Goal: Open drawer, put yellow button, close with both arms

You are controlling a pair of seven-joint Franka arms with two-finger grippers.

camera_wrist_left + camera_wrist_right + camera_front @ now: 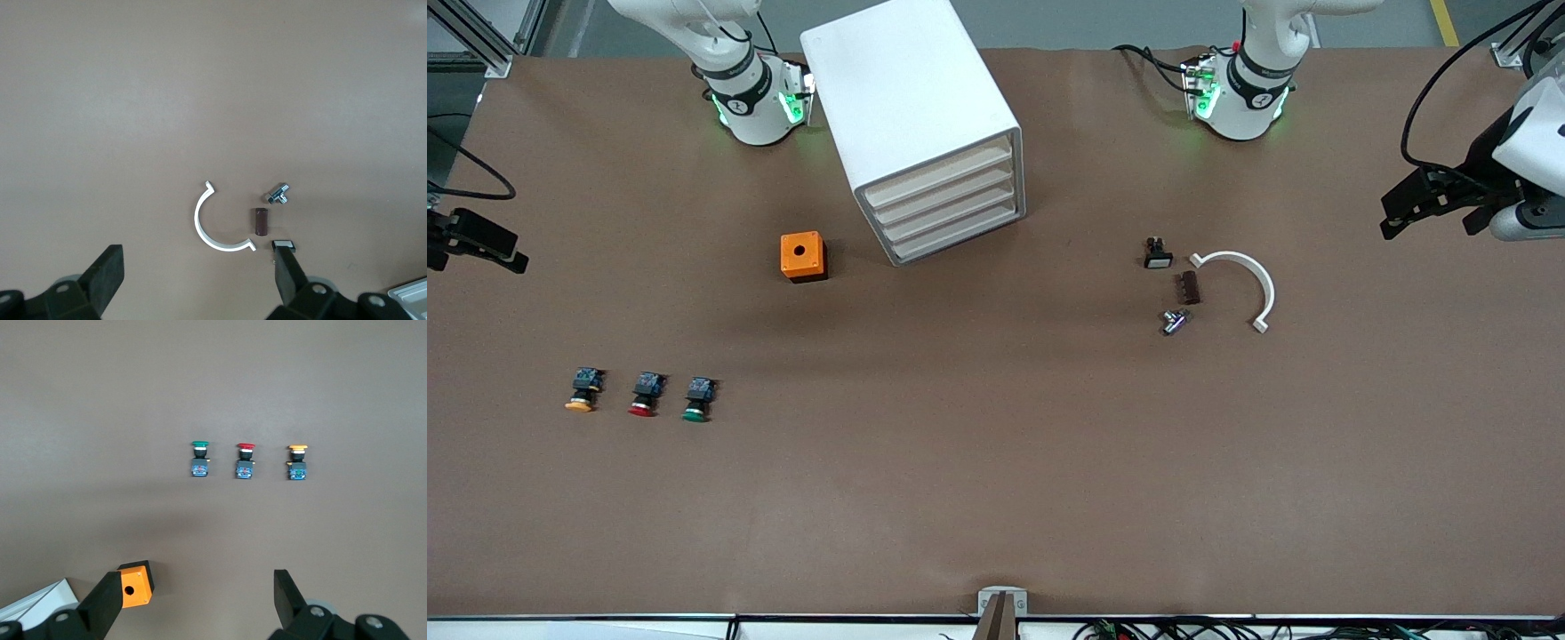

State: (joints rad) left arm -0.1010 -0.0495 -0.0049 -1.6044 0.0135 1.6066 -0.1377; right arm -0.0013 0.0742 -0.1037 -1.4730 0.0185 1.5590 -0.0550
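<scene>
The big white cabinet (920,116) sits on the table between the two arm bases, and all four of its drawers look shut, so I think the first job is to pull one drawer (951,233) open. To do that well, a gripper should come in low, straight at the drawer's front, catch its edge and pull slowly so the cabinet does not slide. The left gripper (1427,203) waits at its end of the table, fingers wide apart and empty. The right gripper (480,242) waits at its end, fingers apart and empty too. The yellow button (582,391) lies well apart from the right gripper, nearer the front camera, beside the red button (643,395).
</scene>
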